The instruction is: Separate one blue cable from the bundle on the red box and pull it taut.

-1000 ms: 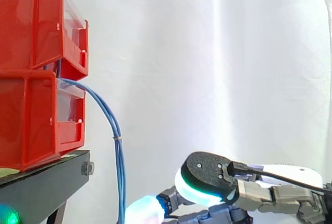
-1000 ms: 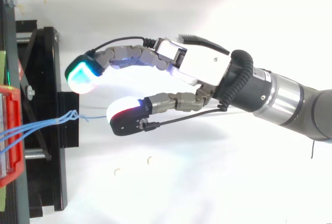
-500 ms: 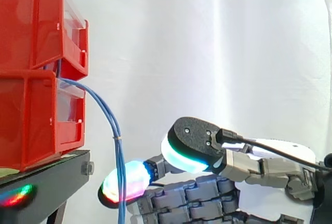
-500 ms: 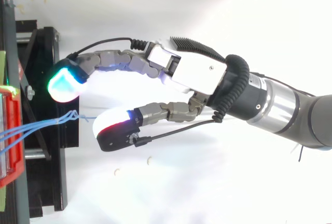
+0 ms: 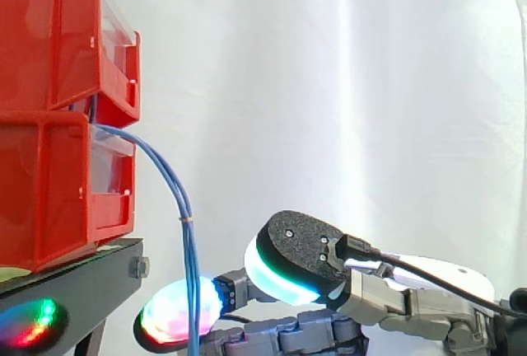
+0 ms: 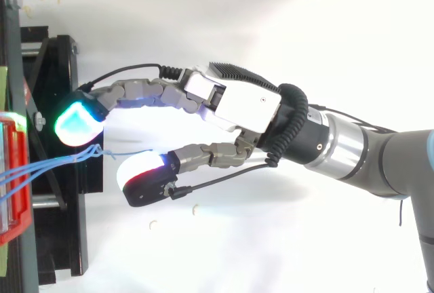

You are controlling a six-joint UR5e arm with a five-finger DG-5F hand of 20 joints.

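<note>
The hand (image 5: 395,306) reaches in low beside the black stand (image 5: 74,286), and the frame's bottom edge cuts off its lower fingers. Its nearest pad (image 5: 288,249) is a thick oval with a grainy black back and a white-and-cyan rim. A second pad (image 5: 169,319), glowing pink and green, sits just off the stand's edge. The blue cables (image 5: 185,232) cross in front of this pad, so contact cannot be judged there.

From above, the hand (image 6: 237,100) holds its fingers wide apart. A cyan pad (image 6: 76,120) sits over the stand (image 6: 64,225), and a white-and-red pad (image 6: 142,174) lies just off it. One thin strand runs out between them, and nothing clamps it.

The cables (image 6: 47,165) are thin, smooth strands. They emerge from the gap between the stacked red bins (image 5: 58,183) on the stand, where their start is hidden. They arch over the stand's edge and hang down, bound by a small tie (image 5: 187,219), with their lower ends cut off. The bins are glossy plastic with clear fronts. A softly folded white curtain (image 5: 346,84) hangs behind.
</note>
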